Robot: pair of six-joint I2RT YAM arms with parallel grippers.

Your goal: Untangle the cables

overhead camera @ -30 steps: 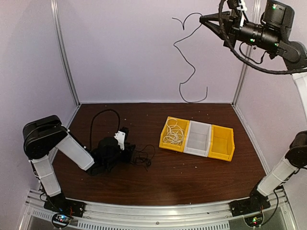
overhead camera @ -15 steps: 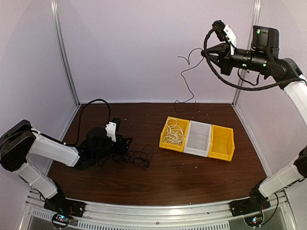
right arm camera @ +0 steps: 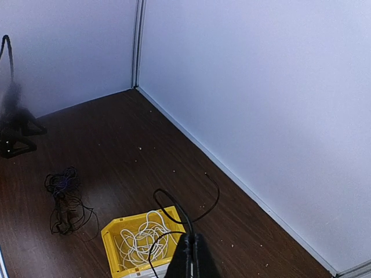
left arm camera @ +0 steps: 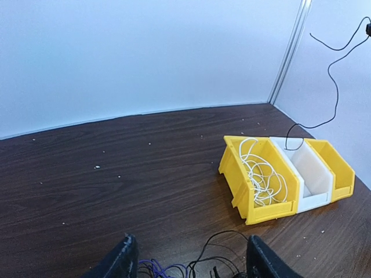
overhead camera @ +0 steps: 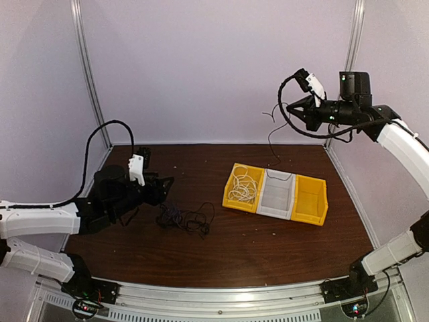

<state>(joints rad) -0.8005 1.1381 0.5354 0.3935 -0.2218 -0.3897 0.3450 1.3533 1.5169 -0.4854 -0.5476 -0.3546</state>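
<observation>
Light, limp, prone to snagging: best pinched on a free strand at the clump's edge. Dark clump (overhead camera: 184, 219) on table (overhead camera: 268, 248) near left gripper (left arm camera: 188, 260), fingers spread, holding nothing. White cable (overhead camera: 244, 186) in yellow bin (overhead camera: 231, 198). Right gripper (right arm camera: 190, 255) pinched shut on black cable (overhead camera: 271, 141), its tail dangling into white bin (overhead camera: 278, 194).

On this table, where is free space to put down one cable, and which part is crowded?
Free: the near strip and the back strip by the wall. Crowded: around the clump, near the left gripper. The right gripper dangles a black cable above the bins.
</observation>
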